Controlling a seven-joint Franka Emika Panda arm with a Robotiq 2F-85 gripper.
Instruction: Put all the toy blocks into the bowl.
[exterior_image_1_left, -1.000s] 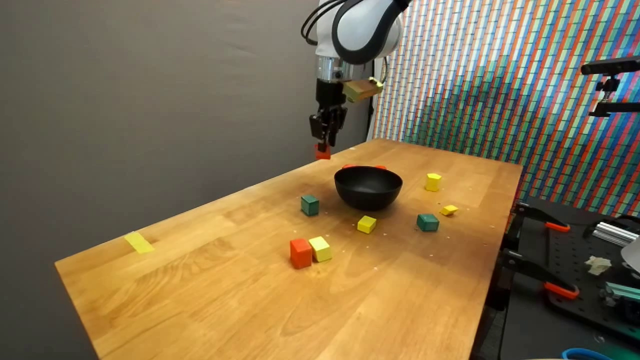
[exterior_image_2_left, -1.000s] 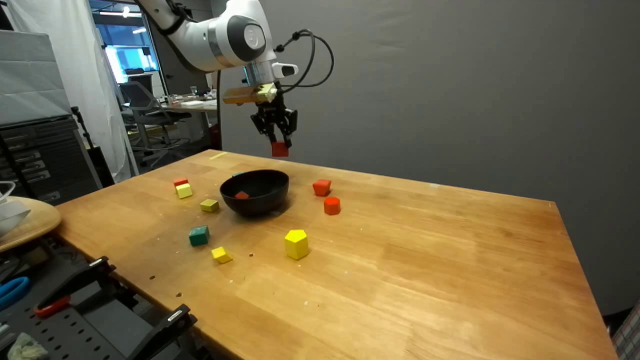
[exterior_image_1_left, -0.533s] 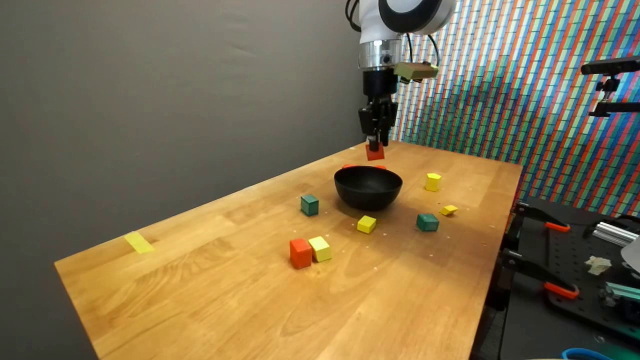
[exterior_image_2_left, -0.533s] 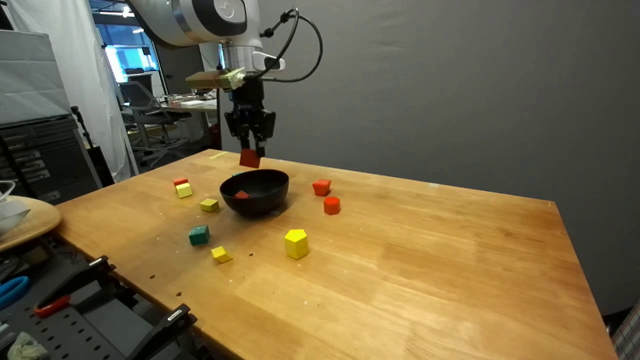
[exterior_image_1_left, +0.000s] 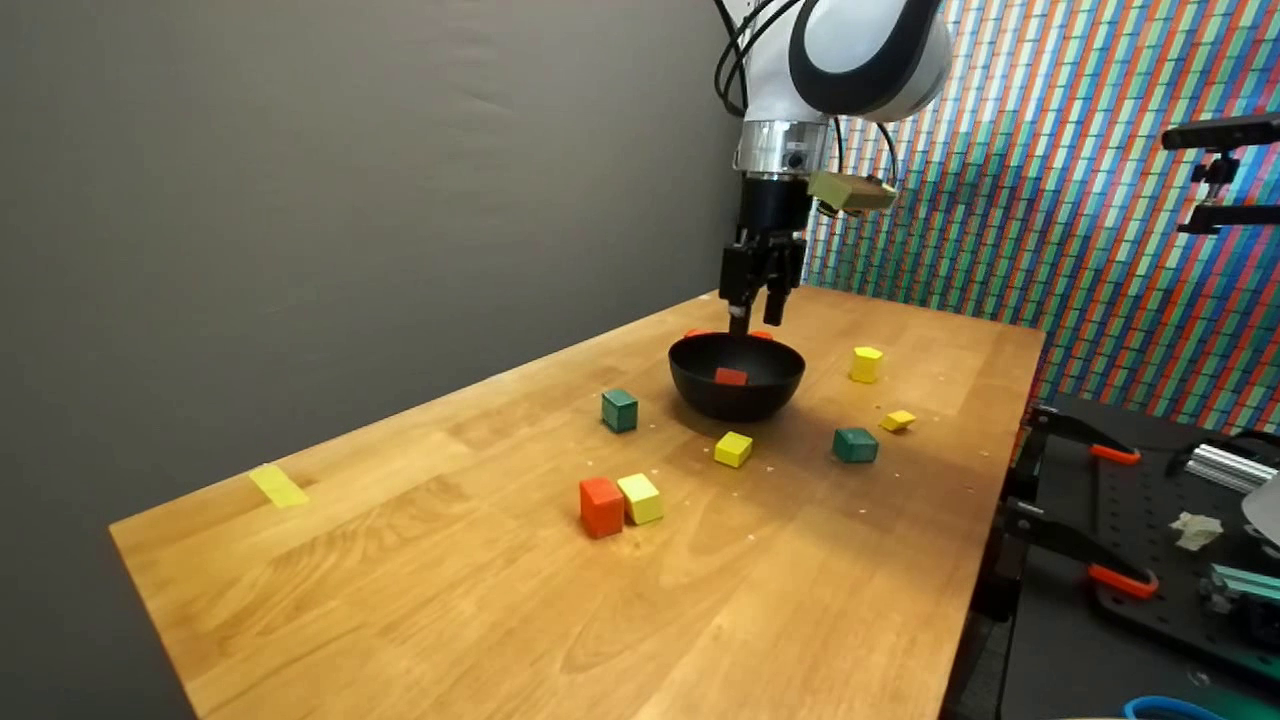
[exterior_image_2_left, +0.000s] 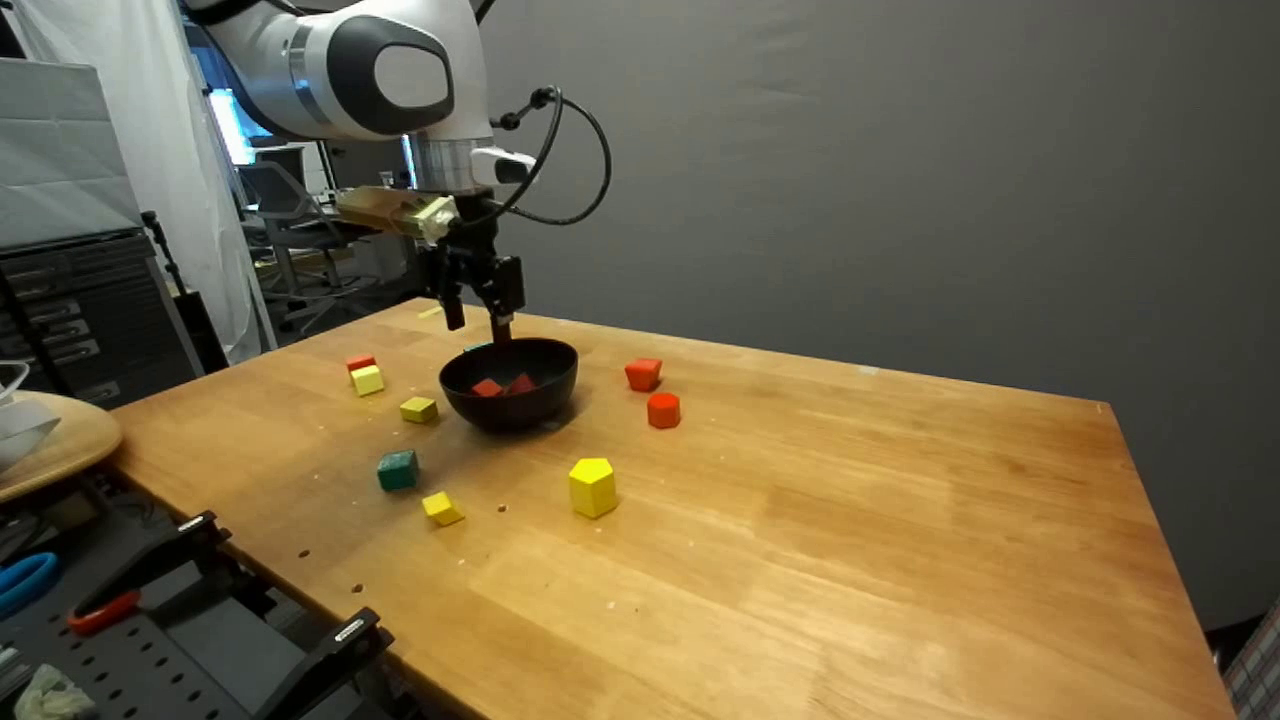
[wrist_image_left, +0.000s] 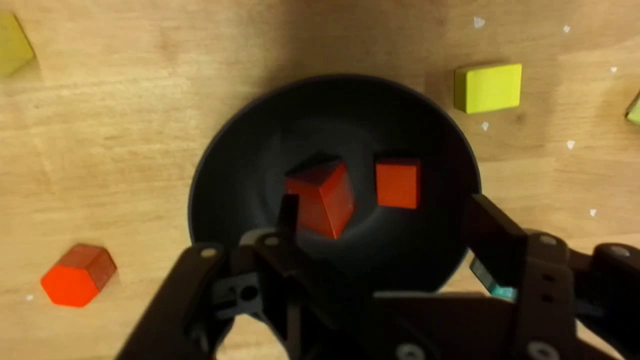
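A wooden counter (exterior_image_1_left: 480, 610) fills the lower part of both exterior views; a white and black arm (exterior_image_2_left: 370, 75) reaches down from the top edge. In an exterior view it ends left of centre in a black pincer (exterior_image_2_left: 478, 326), jaws apart, at the upper rim of a black bowl (exterior_image_2_left: 515, 413); whether a tip touches the rim, I cannot tell. In the wrist view the bowl, at the centre, holds an angular red block (wrist_image_left: 322, 200) and, right of it and apart, a square red block (wrist_image_left: 397, 185).

In an exterior view a yellow strip (exterior_image_1_left: 278, 486) lies flat at the left, an upright red block (exterior_image_1_left: 602, 507) stands at lower centre, and a green block (exterior_image_1_left: 619, 411) is left of the bowl. In an exterior view a five-sided yellow block (exterior_image_2_left: 593, 488) stands at lower centre, a second green block (exterior_image_2_left: 398, 471) lies lower left, and a squat red block (exterior_image_2_left: 643, 375) and a six-sided red block (exterior_image_2_left: 663, 411) are right of the bowl. A pale yellow block (exterior_image_1_left: 640, 498) sits just beside the upright red block, a boxy yellow block (exterior_image_1_left: 733, 450) near the bowl, and a small yellow block (exterior_image_2_left: 442, 509) near the second green block.
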